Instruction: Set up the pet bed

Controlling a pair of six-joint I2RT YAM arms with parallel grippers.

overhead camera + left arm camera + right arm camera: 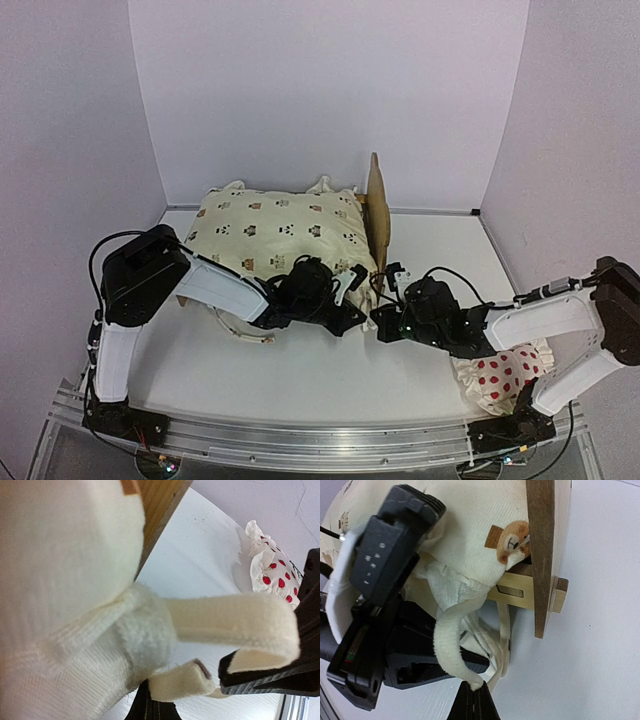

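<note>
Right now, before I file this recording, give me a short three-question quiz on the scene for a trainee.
1. True or false: the red-dotted pillow lies on the pet bed.
2. What is the right gripper shut on? A) a cream tie of the printed cover; B) the headboard; C) the pillow.
3. In the top view, at which end of the bed does the headboard stand?
Key:
1. False. The pillow lies on the table by the right arm's base.
2. A.
3. The right end.
</note>
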